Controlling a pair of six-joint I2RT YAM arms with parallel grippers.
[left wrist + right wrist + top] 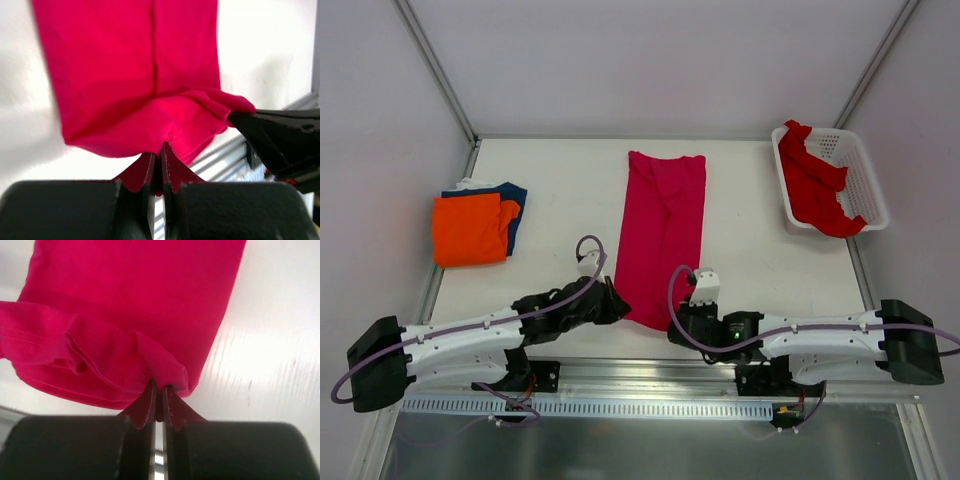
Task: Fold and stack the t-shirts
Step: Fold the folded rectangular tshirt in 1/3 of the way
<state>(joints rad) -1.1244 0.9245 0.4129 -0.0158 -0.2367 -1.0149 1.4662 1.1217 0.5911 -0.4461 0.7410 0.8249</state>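
Note:
The magenta t-shirt (663, 228) lies as a long narrow strip down the middle of the table. My left gripper (617, 304) is shut on its near left corner; the pinched cloth shows in the left wrist view (159, 148). My right gripper (682, 318) is shut on its near right corner, seen in the right wrist view (160, 389). The near hem is bunched and lifted between them. The orange t-shirt (468, 230) lies folded on the navy t-shirt (516, 196) at the left. The brighter red t-shirt (816, 185) hangs crumpled in the basket.
The white lattice basket (858, 172) stands at the back right corner of the table. A metal rail (620, 378) runs along the near table edge under both arms. Grey walls close the table at the back and sides.

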